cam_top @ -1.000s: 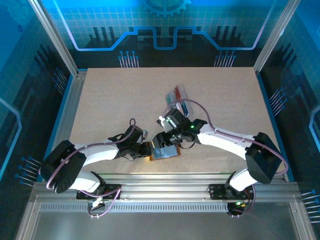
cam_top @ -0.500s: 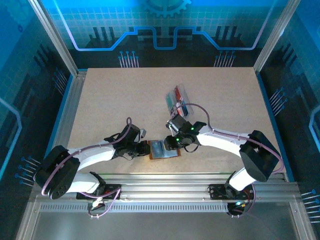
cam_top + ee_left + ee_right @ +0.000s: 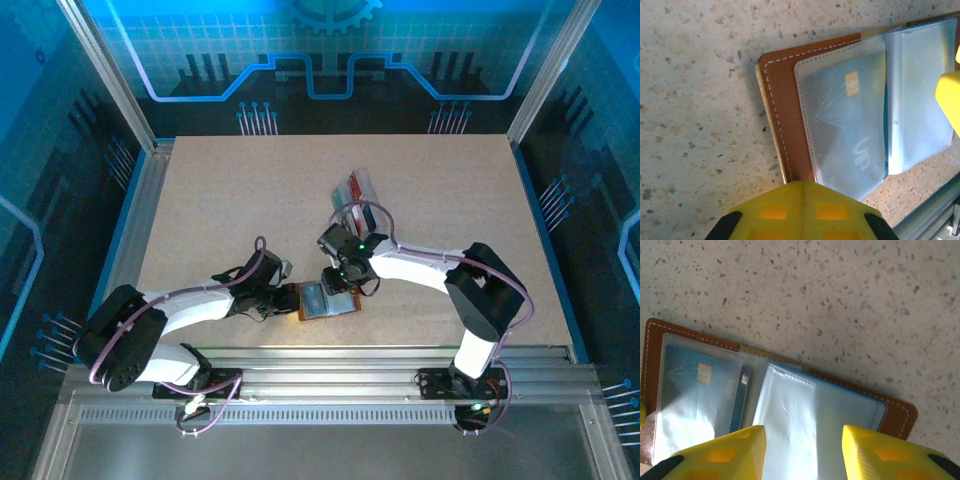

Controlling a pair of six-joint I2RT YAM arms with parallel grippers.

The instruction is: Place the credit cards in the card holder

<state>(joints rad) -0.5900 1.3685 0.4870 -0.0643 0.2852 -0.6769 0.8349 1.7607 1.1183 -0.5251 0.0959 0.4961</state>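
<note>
1. Now the wallet lies open and flat near the table's front edge, long side running left to right.
2. A teal card sits in its left sleeve, long side along the fold.
3. Left gripper: closed, at the wallet's left edge.
4. Right gripper: above the wallet, fingers apart, gripping nothing.

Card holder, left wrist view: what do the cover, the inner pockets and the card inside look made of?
The card holder: cover looks like tan leather or imitation, matte, with pale stitching along the edge. Its pockets: clear flexible plastic, glossy and creased. The credit card: probably stiff plastic, blue print, gold chip visible through the pocket.
</note>
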